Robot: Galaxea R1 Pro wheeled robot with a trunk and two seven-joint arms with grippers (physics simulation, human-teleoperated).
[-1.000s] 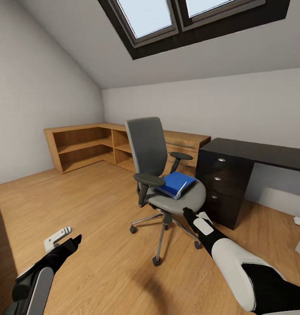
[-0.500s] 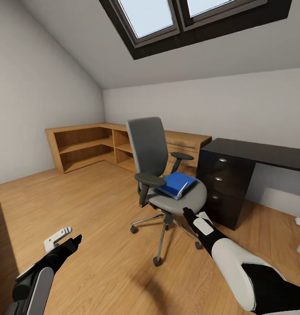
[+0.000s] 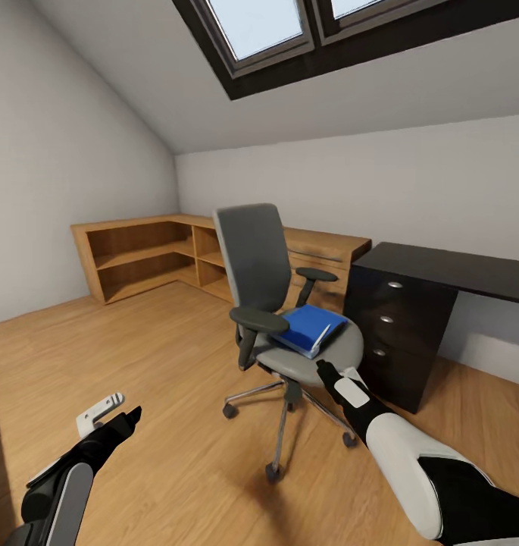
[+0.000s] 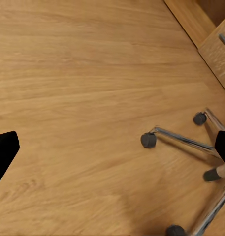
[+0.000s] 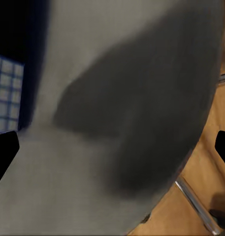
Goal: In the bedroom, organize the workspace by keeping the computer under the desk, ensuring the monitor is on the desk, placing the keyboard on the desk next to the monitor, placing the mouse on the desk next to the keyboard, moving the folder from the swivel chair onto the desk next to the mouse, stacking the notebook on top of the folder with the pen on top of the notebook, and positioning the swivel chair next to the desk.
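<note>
Folder (image 3: 311, 327) flat on swivel chair (image 3: 278, 303) seat, just beyond right gripper (image 3: 333, 381), fingers spread wide, nearer than left gripper (image 3: 111, 413), also open.

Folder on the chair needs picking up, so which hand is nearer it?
Right. The right hand sits just below the folder by the seat edge; the left hand hangs far off over the floor.

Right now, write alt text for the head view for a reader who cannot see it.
A grey swivel chair with a blue folder on its seat stands on wooden floor beside a black desk. The right gripper reaches toward the seat; the left gripper hangs low. Wooden shelving lines the wall.
</note>
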